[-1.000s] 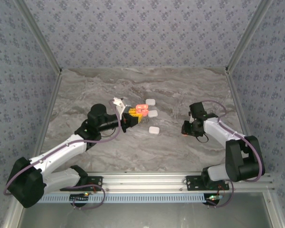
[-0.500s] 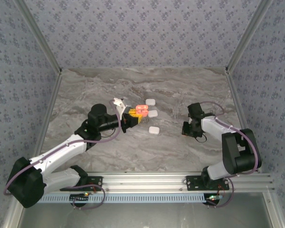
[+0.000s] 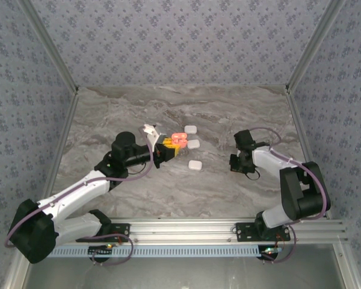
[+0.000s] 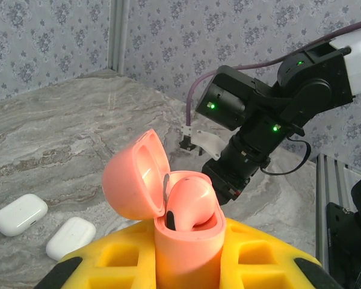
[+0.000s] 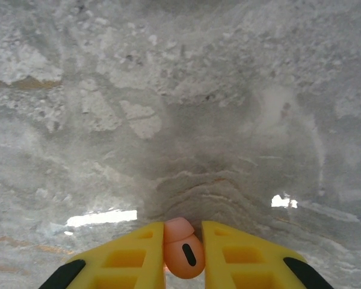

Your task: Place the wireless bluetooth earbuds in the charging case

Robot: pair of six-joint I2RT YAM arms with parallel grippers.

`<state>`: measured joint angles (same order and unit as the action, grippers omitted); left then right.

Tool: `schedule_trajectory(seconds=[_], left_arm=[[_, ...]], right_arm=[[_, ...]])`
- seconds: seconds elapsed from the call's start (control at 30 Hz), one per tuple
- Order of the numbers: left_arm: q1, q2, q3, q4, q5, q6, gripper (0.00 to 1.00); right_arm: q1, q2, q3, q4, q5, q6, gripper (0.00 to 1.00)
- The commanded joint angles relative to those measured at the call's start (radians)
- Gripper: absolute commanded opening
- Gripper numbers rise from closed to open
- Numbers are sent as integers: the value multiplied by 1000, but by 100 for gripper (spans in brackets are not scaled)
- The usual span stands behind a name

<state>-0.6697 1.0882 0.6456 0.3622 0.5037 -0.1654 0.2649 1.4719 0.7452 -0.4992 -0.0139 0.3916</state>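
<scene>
Robot lab enclosure, patterned wall panels (image 3: 180,42), aluminium rail (image 3: 186,227), marble-look tabletop (image 3: 186,192).

We see the left arm (image 3: 78,195) and right arm (image 3: 272,161), each white-shelled with black rounded joint housings and a looping purple cable (image 4: 191,102). Yellow plastic fingers (image 5: 129,259) have square recesses. Green lights (image 4: 212,105) dot the right wrist.

Charging case (image 4: 186,232): in left tool (image 3: 168,147), over tabletop (image 3: 138,108) centre. Three closed cases (image 3: 191,129) (image 3: 194,144) (image 3: 195,165): just right. Earbud (image 5: 182,257): in right tool (image 5: 182,236), well right of them.
</scene>
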Motion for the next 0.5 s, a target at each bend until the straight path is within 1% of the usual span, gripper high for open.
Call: schedule_trajectory(seconds=[0.0,0.1,0.17,0.3,0.47], left_arm=[[-5,-23,22,15,-1,7,0],[-5,-21,12,26,7,-6,0],[-5,-17,8,36,11,-14,0],[-5,5,6,58,34,-31,0],[-5,42,12,99,79,-61,0]], right_arm=[[26,-69,38,-7,-4,-38,20],[80,-151,87,-56,68,-120,20],[108,-209,117,-82,85,-196,21],[171,-342,165,-81,69,-324,20],[285,-467,219,-21,40,-445,21]])
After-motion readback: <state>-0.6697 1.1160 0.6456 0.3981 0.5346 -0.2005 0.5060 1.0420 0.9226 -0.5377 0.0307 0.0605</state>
